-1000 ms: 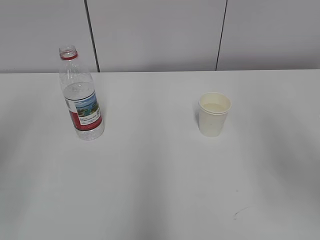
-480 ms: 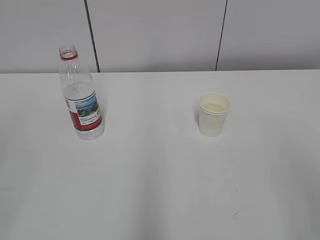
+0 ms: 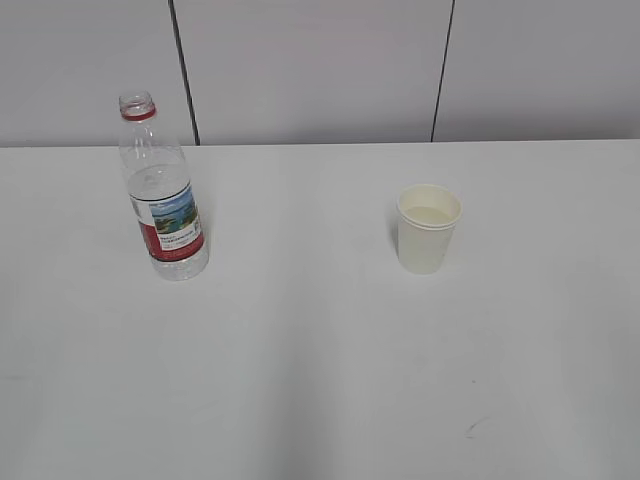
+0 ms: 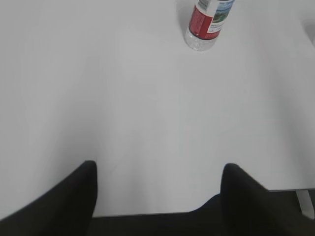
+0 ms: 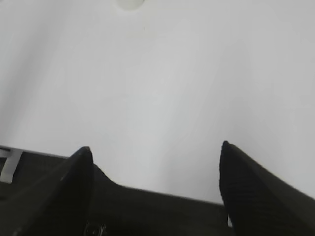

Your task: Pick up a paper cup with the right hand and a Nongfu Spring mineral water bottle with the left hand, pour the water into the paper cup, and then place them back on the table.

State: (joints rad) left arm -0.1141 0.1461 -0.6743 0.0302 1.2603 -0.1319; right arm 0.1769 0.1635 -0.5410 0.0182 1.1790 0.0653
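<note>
We are holding the left hand with its jaws spread wide and empty near the table edge, and the right hand likewise gaping and empty. Well ahead of the left, the Nongfu Spring mineral water bottle is standing upright and uncapped; the paper cup is standing well apart to its right. We are judging either the start or the end; any next grasp is calling for a long reach forward.
</note>
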